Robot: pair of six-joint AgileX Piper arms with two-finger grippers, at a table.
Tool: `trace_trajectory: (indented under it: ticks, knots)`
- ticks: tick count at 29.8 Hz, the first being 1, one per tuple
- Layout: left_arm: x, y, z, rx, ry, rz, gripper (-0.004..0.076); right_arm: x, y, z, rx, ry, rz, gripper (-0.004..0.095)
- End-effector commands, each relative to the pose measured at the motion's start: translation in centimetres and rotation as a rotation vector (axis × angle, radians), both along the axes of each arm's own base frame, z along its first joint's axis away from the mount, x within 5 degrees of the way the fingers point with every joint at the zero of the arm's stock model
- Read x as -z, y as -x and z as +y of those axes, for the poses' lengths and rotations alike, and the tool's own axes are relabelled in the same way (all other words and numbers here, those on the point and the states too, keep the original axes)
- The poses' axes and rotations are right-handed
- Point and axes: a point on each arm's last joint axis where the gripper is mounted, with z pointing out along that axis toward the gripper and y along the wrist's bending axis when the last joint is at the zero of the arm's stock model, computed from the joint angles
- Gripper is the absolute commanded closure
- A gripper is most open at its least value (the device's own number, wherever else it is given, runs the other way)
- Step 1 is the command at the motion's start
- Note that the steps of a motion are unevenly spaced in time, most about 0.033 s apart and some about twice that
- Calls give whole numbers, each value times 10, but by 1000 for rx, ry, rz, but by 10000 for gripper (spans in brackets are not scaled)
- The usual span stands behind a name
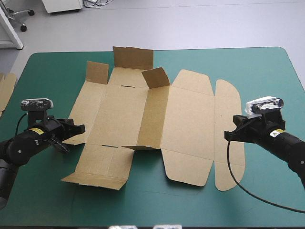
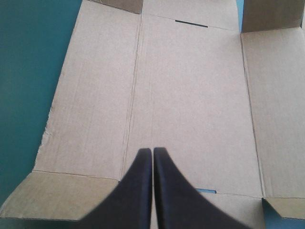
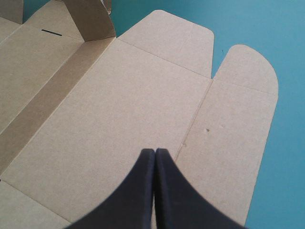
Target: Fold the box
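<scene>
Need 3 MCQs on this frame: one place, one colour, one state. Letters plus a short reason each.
1. The left gripper is at the box's:
A) left edge B) far edge C) right edge
2. The table cover is:
A) red B) white C) teal-green
3. The left gripper and right gripper are:
A) both open B) both shut C) one open, one shut

1 A: the high view shows it at the sheet's left side.
2 C: teal-green shows all round the box.
3 B: in each wrist view the fingers meet in one pointed arch.
</scene>
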Motion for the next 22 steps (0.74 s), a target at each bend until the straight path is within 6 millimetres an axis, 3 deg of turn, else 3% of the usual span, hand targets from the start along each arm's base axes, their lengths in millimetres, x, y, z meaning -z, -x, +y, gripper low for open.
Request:
trace_trajectory:
  ticks: [1,22]
  knots:
    - [-13,-2,-1,-16,30,-82,722,-19,-1,-3,32,-11,-98,922]
    - [-12,-1,-1,-3,13,-75,722,-20,-1,-3,41,-30,-103,922]
